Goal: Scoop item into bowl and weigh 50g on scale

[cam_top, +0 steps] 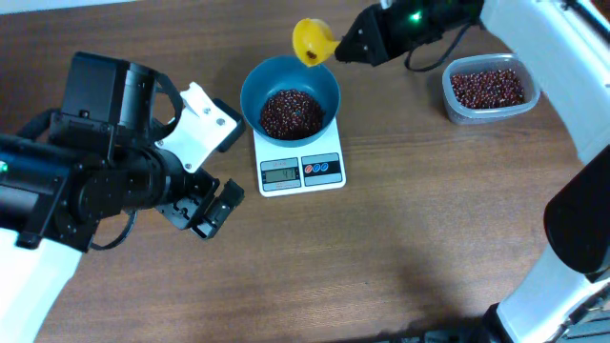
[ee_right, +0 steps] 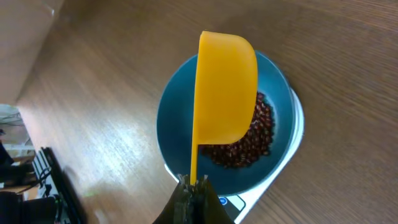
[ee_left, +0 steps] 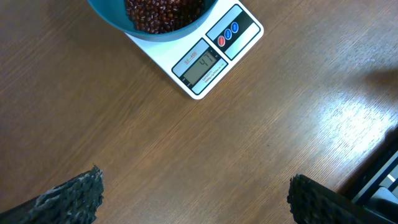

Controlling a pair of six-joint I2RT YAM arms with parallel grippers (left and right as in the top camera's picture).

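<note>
Nearest on the wooden table, one left gripper is hanging well above the surface with its jaws spread wide and gripping nothing. Its two ridged black fingers are showing at either lower corner of the left wrist view, with bare wood between them.

Just beyond it, one white scale is sitting flat on the table. It is carrying one grey display and three round buttons, one red and two blue. The digits are too small to read with confidence.

One blue bowl is standing upright on the scale's platform. One heap of dark red-brown beans is lying in its bottom, well below the rim.

At the bowl's far rim, one yellow scoop is hanging over the bowl, tipped steeply. The right gripper is clamping tight on the scoop's thin handle.

Farthest off, to the right and well apart from the scale, one clear plastic tub is sitting on the table. A second heap of the same beans is lying inside it.

Count: two grippers, one scale, one bowl, one scoop, one tub, two bean heaps.
</note>
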